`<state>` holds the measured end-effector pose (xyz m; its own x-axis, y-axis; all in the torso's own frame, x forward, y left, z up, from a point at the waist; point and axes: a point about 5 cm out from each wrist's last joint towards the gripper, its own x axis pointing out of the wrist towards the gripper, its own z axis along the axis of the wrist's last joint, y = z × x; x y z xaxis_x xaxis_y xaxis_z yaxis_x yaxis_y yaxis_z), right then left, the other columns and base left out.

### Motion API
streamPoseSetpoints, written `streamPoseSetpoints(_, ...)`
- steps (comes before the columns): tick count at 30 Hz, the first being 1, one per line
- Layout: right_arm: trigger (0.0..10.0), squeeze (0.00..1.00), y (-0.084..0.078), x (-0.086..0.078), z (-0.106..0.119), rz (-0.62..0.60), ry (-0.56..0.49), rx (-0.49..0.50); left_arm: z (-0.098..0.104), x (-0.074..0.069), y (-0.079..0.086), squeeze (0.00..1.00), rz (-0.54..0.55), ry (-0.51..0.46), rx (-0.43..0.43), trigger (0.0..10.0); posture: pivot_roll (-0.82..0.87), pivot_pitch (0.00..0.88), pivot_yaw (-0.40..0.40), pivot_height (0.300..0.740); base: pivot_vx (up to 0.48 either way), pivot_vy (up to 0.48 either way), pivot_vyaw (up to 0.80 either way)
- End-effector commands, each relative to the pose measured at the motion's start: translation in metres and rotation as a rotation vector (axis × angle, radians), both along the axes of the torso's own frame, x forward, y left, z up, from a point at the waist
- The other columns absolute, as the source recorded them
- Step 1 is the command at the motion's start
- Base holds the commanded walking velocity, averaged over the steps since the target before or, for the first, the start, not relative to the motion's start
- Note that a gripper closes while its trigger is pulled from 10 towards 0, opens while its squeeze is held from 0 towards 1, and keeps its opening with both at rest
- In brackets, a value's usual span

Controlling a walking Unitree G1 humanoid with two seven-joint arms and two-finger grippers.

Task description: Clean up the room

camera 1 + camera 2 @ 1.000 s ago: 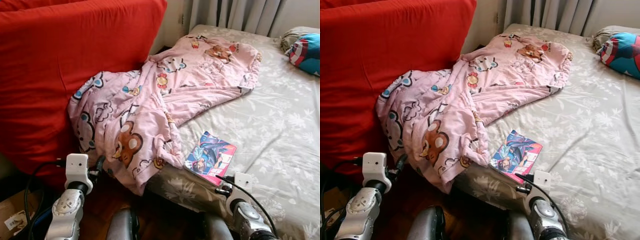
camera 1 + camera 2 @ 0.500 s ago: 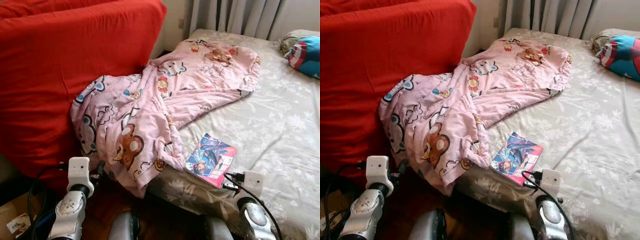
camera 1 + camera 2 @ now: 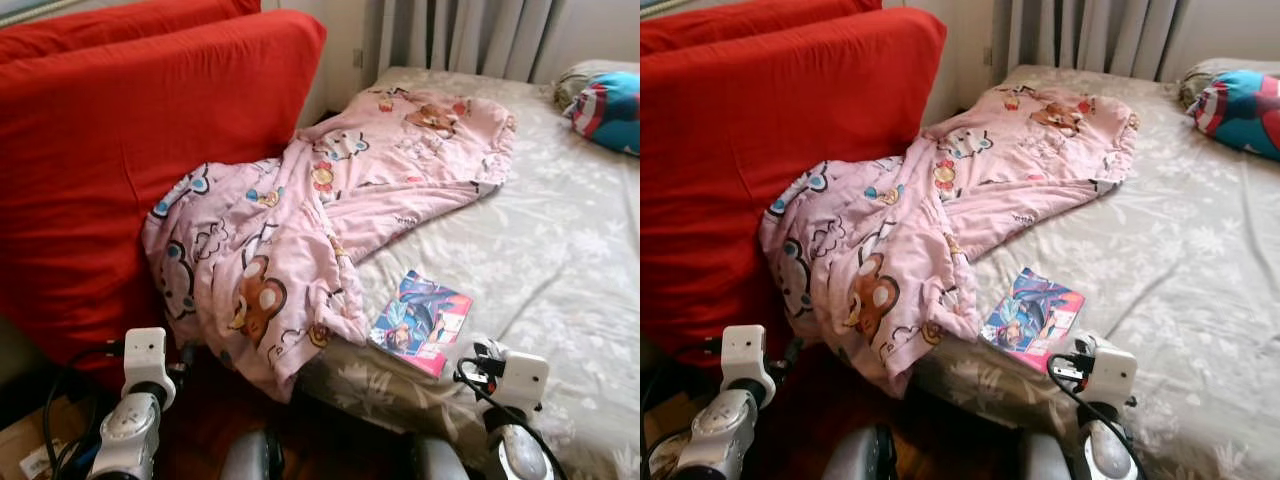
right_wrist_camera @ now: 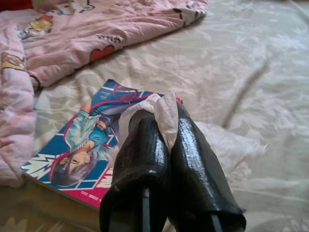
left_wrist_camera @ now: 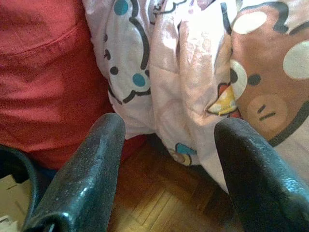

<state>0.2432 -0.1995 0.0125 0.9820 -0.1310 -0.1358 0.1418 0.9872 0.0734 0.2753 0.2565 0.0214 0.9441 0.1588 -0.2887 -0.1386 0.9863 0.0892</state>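
Near bed (image 3: 560, 250) edge: comic book (image 3: 422, 322) flat, long axis diagonal; right tool (image 4: 161, 116) pinching white scrap (image 4: 166, 113); left tool (image 5: 169, 140) wide

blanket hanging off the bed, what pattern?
The blanket is pale pink, printed with cartoon bears and other characters. Clearest in the left eye view.

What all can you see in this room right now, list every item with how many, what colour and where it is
Blanket: one, pink with cartoon prints, draped from bed onto red cushion, hanging toward floor.
Comic book: one, blue and pink, near bed's front edge beside blanket.
Cushion: one large, red, left of bed.
Pillow: one, blue and red, bed's far right.
Bed sheet: one, beige floral.
Curtains: grey, behind bed.
Floor: brown wood.
Left claw: open, by blanket's hanging edge.
Right claw: shut on a white scrap, next to comic book.
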Motion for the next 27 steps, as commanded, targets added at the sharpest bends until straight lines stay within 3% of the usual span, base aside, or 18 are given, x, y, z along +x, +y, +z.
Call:
streamPoseSetpoints(1, 10.0, 0.00, 0.004, 0.006, 0.003, 0.048, -0.009, -0.012, 0.000, 0.000, 0.003, 0.00, 0.028, -0.007, -0.012, 10.0, -0.11, 0.000, 0.015, 0.595, 0.000, 0.000, 0.00)
streamPoseSetpoints(5, 10.0, 0.00, -0.002, 0.008, 0.001, 0.058, 0.021, -0.008, -0.007, -0.003, -0.003, 0.00, 0.036, -0.001, -0.035, 10.0, -0.09, 0.000, 0.006, 0.595, 0.000, 0.000, 0.00)
streamPoseSetpoints(11, 10.0, 0.00, -0.023, 0.006, -0.020, 0.020, 0.180, 0.020, -0.024, -0.011, -0.019, 0.00, 0.041, 0.059, -0.083, 10.0, -0.04, 0.000, -0.030, 0.595, 0.000, 0.000, 0.00)
streamPoseSetpoints(14, 10.0, 0.00, -0.029, 0.000, -0.033, -0.002, 0.296, 0.011, -0.032, -0.015, -0.026, 0.00, 0.035, 0.093, -0.097, 10.0, -0.03, 0.000, -0.051, 0.615, 0.000, 0.000, 0.00)
streamPoseSetpoints(15, 10.0, 0.00, -0.028, -0.004, -0.041, 0.007, 0.369, 0.006, -0.037, -0.017, -0.031, 0.00, 0.025, 0.125, -0.098, 10.0, -0.01, 0.000, -0.065, 0.625, 0.000, 0.000, 0.00)
streamPoseSetpoints(18, 10.0, 0.00, -0.023, -0.007, -0.048, 0.033, 0.421, 0.005, -0.040, -0.018, -0.036, 0.00, 0.011, 0.156, -0.095, 10.0, 0.02, 0.000, -0.067, 0.640, 0.000, 0.000, 0.00)
streamPoseSetpoints(24, 10.0, 0.00, -0.013, -0.020, -0.067, 0.019, 0.583, 0.039, -0.050, -0.025, -0.028, 0.00, 0.049, 0.252, -0.092, 10.0, 0.06, 0.000, -0.108, 0.675, 0.000, 0.000, 0.00)
streamPoseSetpoints(27, 10.0, 0.00, -0.003, -0.027, -0.074, 0.092, 0.647, -0.003, -0.058, -0.035, -0.025, 0.00, 0.078, 0.318, -0.102, 10.0, 0.05, 0.000, -0.091, 0.695, 0.000, 0.000, 0.00)
